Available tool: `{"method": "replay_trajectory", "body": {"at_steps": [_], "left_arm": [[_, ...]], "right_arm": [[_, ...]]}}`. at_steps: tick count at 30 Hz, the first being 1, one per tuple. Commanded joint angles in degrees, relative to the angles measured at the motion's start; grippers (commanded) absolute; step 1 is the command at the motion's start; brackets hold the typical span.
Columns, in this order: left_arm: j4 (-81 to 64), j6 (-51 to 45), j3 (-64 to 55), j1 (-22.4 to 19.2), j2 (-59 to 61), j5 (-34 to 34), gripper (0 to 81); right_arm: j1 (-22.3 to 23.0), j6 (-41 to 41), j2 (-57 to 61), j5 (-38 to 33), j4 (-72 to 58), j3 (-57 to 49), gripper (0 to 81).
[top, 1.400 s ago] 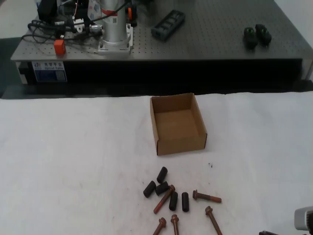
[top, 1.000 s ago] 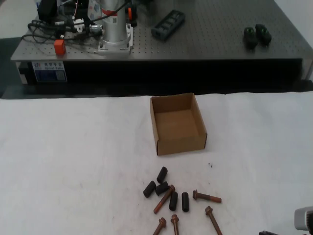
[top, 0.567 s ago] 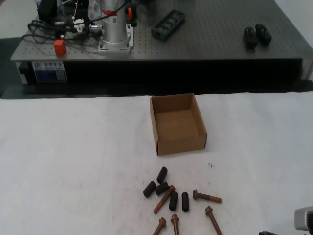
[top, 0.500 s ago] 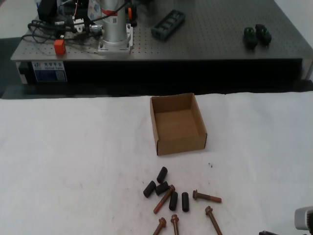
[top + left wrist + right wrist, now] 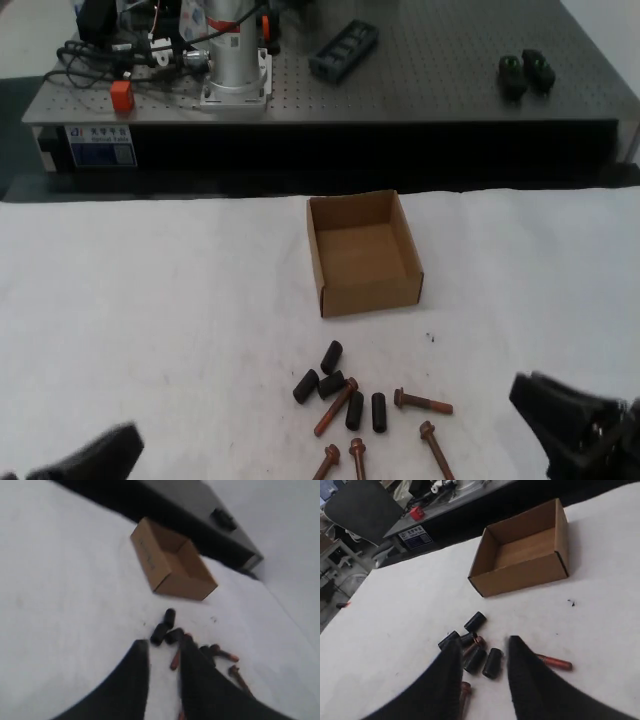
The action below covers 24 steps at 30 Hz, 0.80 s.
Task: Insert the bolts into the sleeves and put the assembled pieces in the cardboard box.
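The open cardboard box (image 5: 365, 255) stands on the white cloth in mid-bench, with nothing inside. In front of it lie several black sleeves (image 5: 331, 356) and several copper bolts (image 5: 423, 403), loose and unassembled. My left gripper (image 5: 100, 458) hovers at the near left corner and my right gripper (image 5: 560, 410) at the near right, both well short of the parts. In the left wrist view the left gripper (image 5: 162, 642) is open above the cloth, with sleeves (image 5: 159, 633) and box (image 5: 172, 562) beyond. The right gripper (image 5: 482, 642) is open above the cloth, short of the sleeves (image 5: 492, 662), bolts and box (image 5: 522, 552).
Behind the cloth runs a perforated metal bench (image 5: 440, 70) with a metal post (image 5: 235, 50), an orange block (image 5: 121, 95) and black parts (image 5: 343, 50). Bare cloth spreads to either side of the box. A dark chair (image 5: 362, 505) stands past the table.
Both arms have come into the high view from the near edge, one at each lower corner. The box, sleeves and bolts have not moved.
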Motion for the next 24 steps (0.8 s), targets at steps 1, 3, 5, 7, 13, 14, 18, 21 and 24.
{"method": "replay_trajectory", "body": {"at_steps": [1, 3, 5, 7, 13, 14, 18, 21, 24], "left_arm": [[-6.45, 1.85, -0.66, 0.21, 3.24, 1.42, 30.9], [-6.48, 3.78, -1.66, 0.21, 6.8, 2.5, 31.4], [-6.48, 6.86, -3.57, 0.21, 11.87, 3.76, 31.4], [-6.48, 10.59, -6.04, 0.21, 17.2, 4.74, 31.4], [-6.48, 19.51, -19.23, -0.1, 39.79, 10.94, 31.4], [-6.48, 21.7, -21.97, -0.37, 43.83, 10.88, 31.4], [-5.4, 28.36, -32.32, -2.17, 58.61, 10.27, 31.4], [-1.13, 30.98, -39.63, -4.06, 67.78, 8.47, 31.5], [3.97, 34.91, -46.28, -5.98, 75.72, 5.7, 31.5]], "right_arm": [[0.14, -5.83, 7.79, -2.98, 7.25, -8.33, 27.7], [0.14, -9.43, 15.42, -4.62, 13.95, -14.27, 24.4], [0.14, -13.23, 23.43, -5.1, 21.79, -19.87, 23.9], [0.14, -17.08, 33.15, -4.83, 28.92, -26.01, 23.9], [0.14, -25.82, 56.64, -2.29, 41.76, -40.37, 23.9], [0.14, -26.77, 59.33, -2.29, 42.49, -41.62, 23.9], [1.45, -29.56, 65.38, -2.29, 43.31, -44.82, 23.9], [4.16, -30.57, 67.53, -2.17, 43.04, -45.19, 23.9], [6.7, -30.2, 68.61, 2.13, 41.75, -45.19, 23.9]]}}
